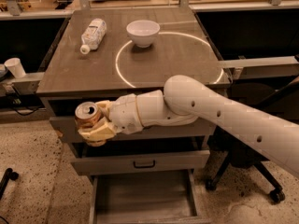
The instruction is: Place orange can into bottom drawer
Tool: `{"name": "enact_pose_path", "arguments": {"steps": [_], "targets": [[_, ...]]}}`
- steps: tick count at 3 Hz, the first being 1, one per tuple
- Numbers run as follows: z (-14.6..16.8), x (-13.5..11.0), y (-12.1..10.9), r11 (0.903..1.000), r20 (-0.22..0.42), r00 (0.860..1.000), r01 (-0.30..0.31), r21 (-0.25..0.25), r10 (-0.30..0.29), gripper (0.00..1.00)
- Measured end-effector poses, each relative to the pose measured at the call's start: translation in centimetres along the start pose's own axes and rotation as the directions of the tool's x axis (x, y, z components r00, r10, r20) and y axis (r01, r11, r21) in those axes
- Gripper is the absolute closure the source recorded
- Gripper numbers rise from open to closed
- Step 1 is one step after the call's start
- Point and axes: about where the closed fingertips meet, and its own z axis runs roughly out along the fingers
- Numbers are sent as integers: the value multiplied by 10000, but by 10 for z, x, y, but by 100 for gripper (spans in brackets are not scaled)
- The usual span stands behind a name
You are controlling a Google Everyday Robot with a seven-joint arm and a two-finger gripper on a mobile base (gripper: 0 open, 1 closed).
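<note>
The arm (224, 111) reaches in from the right, across the front of the table (163, 64), and ends in the gripper (91, 125) before the top drawer's left end. The bottom drawer (145, 199) stands pulled open, below the fingers (96, 132) and to their right, its grey floor bare. The middle drawer (140, 161) is partly open, between the fingers and that open tray. Up on the table, well behind the fingers, a white bowl (143, 32) sits upright and a bottle (93, 34) lies on its side. The fingers are clamped around the can (87, 113), which is held in the air, its silver top tilted toward the camera, clear of the table and above the open drawer's left edge.
</note>
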Motion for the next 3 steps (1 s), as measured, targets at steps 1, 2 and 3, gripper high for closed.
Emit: {"name": "enact_pose_path", "arguments": {"steps": [1, 2, 3], "targets": [[3, 8, 3, 10000, -63, 10000, -34, -22, 34, 100], [0, 33, 4, 9972, 86, 9993, -359, 656, 354, 100], [22, 114, 33, 9896, 356, 9993, -147, 1434, 97, 100]]}}
